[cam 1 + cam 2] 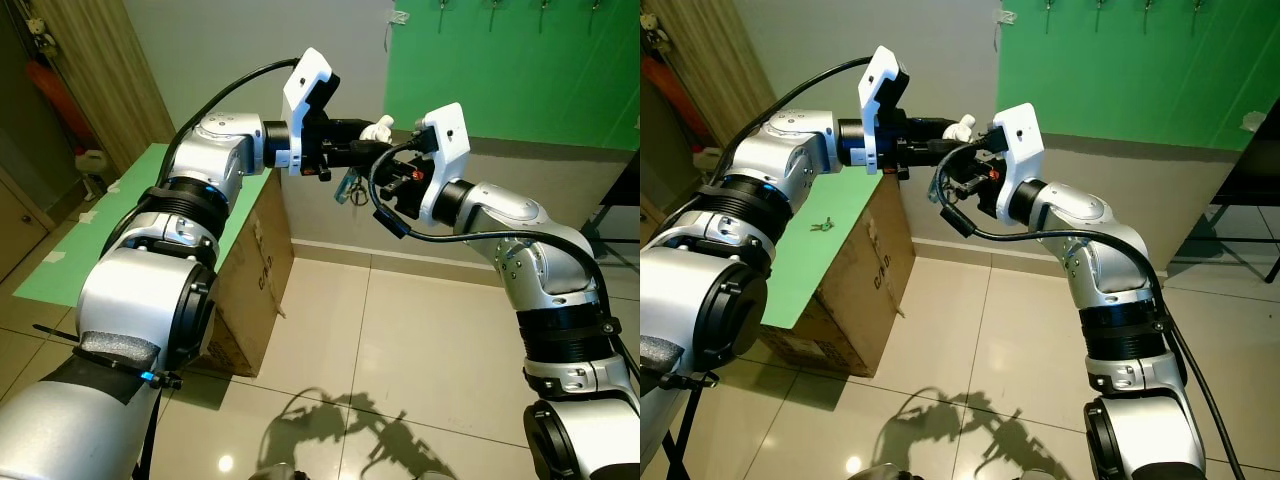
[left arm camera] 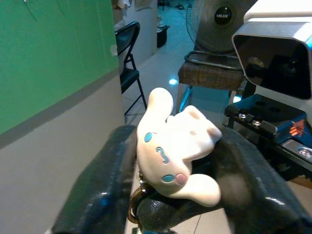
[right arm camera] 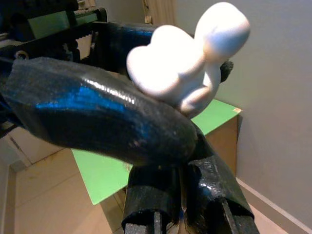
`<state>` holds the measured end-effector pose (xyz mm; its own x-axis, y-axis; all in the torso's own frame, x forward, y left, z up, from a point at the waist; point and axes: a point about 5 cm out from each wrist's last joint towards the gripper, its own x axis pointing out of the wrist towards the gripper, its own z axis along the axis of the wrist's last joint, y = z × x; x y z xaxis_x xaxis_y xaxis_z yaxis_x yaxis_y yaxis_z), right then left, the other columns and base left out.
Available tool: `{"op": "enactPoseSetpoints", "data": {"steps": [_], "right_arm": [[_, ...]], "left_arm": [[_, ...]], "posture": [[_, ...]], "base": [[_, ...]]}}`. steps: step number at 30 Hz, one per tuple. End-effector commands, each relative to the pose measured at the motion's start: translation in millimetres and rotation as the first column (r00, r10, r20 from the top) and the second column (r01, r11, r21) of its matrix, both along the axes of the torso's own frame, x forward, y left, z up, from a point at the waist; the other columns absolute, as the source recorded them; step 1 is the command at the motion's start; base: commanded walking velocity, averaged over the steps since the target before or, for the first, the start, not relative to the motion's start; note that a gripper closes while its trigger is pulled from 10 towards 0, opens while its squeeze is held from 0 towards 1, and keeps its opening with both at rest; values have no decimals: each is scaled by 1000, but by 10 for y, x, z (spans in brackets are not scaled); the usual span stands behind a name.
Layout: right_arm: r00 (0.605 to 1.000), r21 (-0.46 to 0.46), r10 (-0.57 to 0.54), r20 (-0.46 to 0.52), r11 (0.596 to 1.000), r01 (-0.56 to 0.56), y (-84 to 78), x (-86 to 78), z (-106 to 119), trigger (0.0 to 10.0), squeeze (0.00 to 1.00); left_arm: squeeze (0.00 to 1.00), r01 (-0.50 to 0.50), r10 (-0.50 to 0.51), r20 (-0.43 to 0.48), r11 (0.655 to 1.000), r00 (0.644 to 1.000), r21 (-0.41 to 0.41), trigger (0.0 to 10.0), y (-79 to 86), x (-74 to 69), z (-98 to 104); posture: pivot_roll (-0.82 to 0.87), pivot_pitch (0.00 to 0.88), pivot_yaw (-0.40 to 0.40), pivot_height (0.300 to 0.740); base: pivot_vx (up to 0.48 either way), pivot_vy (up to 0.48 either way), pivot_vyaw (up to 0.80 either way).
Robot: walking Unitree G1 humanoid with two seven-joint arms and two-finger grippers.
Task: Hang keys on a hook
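Observation:
A keychain with a white long-eared figure (image 1: pixel 378 127) and keys (image 1: pixel 346 188) dangling below it is held up in mid-air between my two arms. My left gripper (image 1: pixel 366 140) is shut on the figure (image 2: pixel 173 151), one black finger (image 2: pixel 105 195) on each side. My right gripper (image 1: pixel 388 162) meets it from the opposite side. Its fingers (image 3: pixel 156 200) lie close together just under the figure (image 3: pixel 187 61), by the ring (image 2: pixel 132 209). Several hooks (image 1: pixel 493 8) hang high on the green wall panel (image 1: pixel 520 80), well above and behind both grippers.
A cardboard box (image 1: pixel 255 265) with a green top (image 1: pixel 825 250) stands against the wall on the left, a small object (image 1: pixel 821 226) lying on it. A black chair (image 1: pixel 622 200) is at the right. The tiled floor (image 1: pixel 400 340) lies below.

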<state>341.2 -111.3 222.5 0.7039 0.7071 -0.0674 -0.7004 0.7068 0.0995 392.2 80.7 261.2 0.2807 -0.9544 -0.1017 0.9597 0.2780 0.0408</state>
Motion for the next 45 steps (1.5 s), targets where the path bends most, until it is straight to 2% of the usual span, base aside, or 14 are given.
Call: {"op": "enactPoseSetpoints", "data": {"steps": [1, 10, 18, 21, 24, 27, 28, 29, 31, 34, 35, 36, 40, 45], "right_arm": [[1000, 19, 11, 6, 1000, -11, 25, -30, 32, 0, 0], [1000, 20, 9, 0, 1000, -9, 24, -37, 13, 0, 0], [1000, 12, -10, -10, 1000, 10, 4, -52, -45, 0, 0], [997, -38, -81, 10, 996, 81, -63, -62, -131, 0, 0], [977, -140, -201, 75, 968, 209, -162, -89, -288, 0, 0], [953, -147, -292, 84, 942, 302, -228, -111, -396, 0, 0], [939, -132, -337, 75, 929, 344, -262, -125, -444, 0, 0], [913, -130, -401, 80, 904, 408, -317, -150, -525, 0, 0], [861, -139, -497, 109, 850, 508, -412, -211, -673, 0, 0], [777, -105, -620, 112, 770, 629, -526, -287, -846, 0, 0], [734, -92, -665, 137, 729, 678, -563, -328, -915, 0, 0], [723, -81, -677, 140, 720, 690, -565, -342, -934, 0, 0], [699, -77, -693, 176, 698, 712, -561, -403, -1044, 0, 0], [689, -150, -713, 131, 672, 725, -623, -525, -1474, 0, 0]], "left_arm": [[1000, -19, 19, 8, 1000, 1000, -4, 10000, 30, 11, 22], [1000, -27, 27, 8, 999, 1000, -25, 10000, 33, 17, 43], [1000, -159, 160, 16, 985, 987, -71, 10000, 172, 89, 135], [1000, -264, 265, 2, 960, 964, -94, 10000, 281, 135, 122], [1000, -419, 418, -35, 905, 908, -68, 10000, 427, 181, -58], [1000, -483, 481, -47, 875, 875, -23, 10000, 501, 180, -236], [1000, -517, 517, -58, 856, 854, 0, 10000, 533, 177, -328], [0, -572, 571, -88, 820, 816, 10, 10000, 576, 170, -463], [0, -723, 722, -128, 689, 680, 42, 10000, 691, 156, -736], [0, -903, 906, -84, 421, 414, 89, 10000, 901, 81, -1084], [0, -961, 966, 25, 254, 258, 110, 10000, 1002, -10, -1277], [0, -970, 971, 68, 221, 229, 106, 10000, 1010, -40, -1323], [0, -970, 958, 163, 219, 235, 107, 10000, 864, -170, -1540], [0, -941, 944, 164, 242, 285, 238, 10000, 678, -389, -1955]], "posture": [[-206, 0, 117, 740], [-207, 0, 116, 740], [-203, 0, 113, 740], [-200, 0, 116, 740], [-200, 0, 117, 740], [-201, 0, 115, 740], [-196, 0, 113, 740], [-191, 0, 113, 740], [-185, 0, 110, 740], [-180, 0, 105, 740], [-172, 0, 100, 740], [-171, 0, 100, 740], [-166, 0, 94, 740], [-161, 0, 90, 740]], "base": [[0, 0, 0], [0, 0, 0], [0, 0, 0], [0, 0, 0], [0, 0, 0], [0, 0, 0], [0, 0, 0], [0, 0, 0], [0, 0, 0], [0, 0, 0], [0, 0, 0], [0, 0, 0], [0, 0, 0], [0, 0, 0]]}}
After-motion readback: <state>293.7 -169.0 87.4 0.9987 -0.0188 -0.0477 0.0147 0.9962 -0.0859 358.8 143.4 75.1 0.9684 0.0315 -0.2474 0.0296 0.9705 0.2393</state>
